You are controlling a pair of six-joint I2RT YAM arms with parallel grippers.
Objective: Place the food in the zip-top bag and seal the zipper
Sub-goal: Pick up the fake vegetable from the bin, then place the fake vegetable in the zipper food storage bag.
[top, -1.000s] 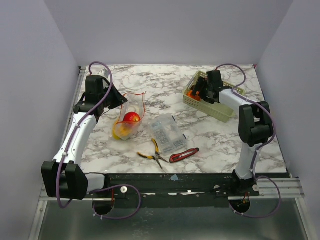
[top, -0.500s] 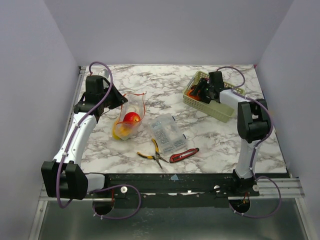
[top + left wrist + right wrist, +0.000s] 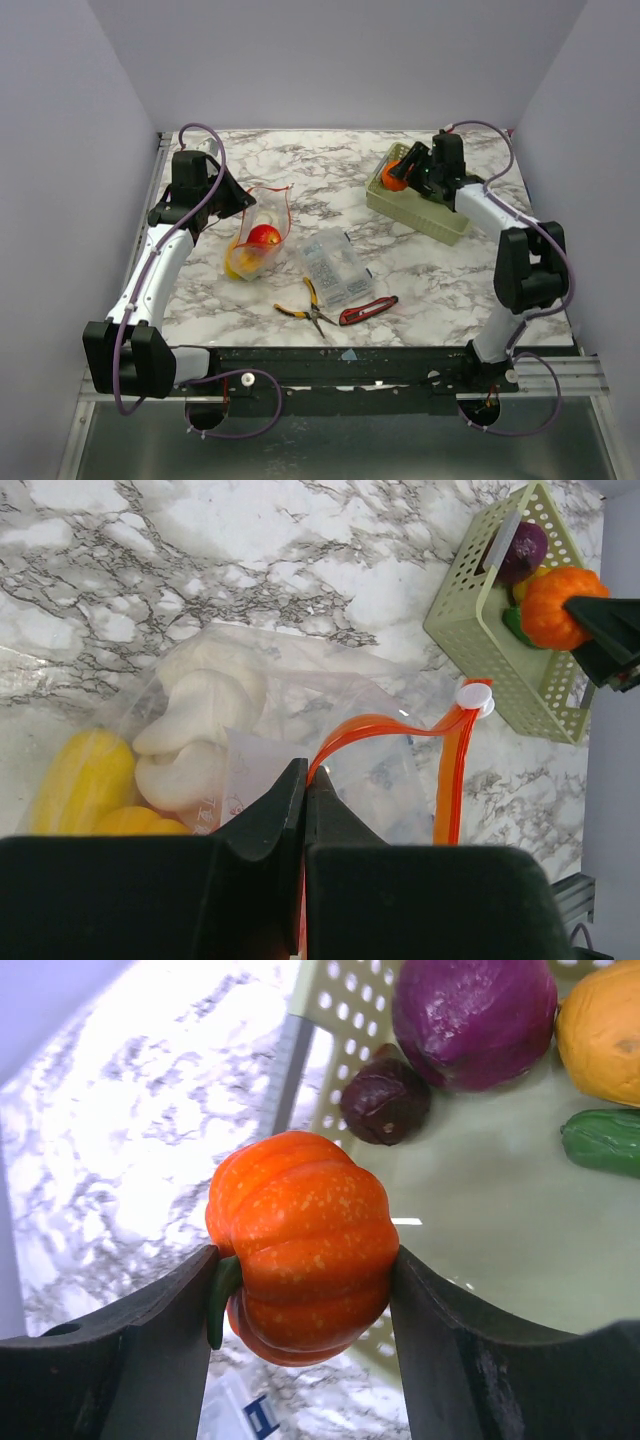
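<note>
The clear zip-top bag lies at the left of the table with a red fruit and yellow pieces inside. My left gripper is shut on the bag's orange-red zipper and holds the mouth up; it also shows in the top view. My right gripper is shut on an orange toy pumpkin and holds it above the near-left corner of the green basket. The pumpkin also shows in the top view.
The basket holds two purple vegetables, an orange fruit and a green one. A rigid clear parts box, yellow-handled pliers and a red-handled tool lie at the table's front middle.
My right gripper has risen out of the basket with the orange pumpkin in it. The left arm and bag have not moved.
</note>
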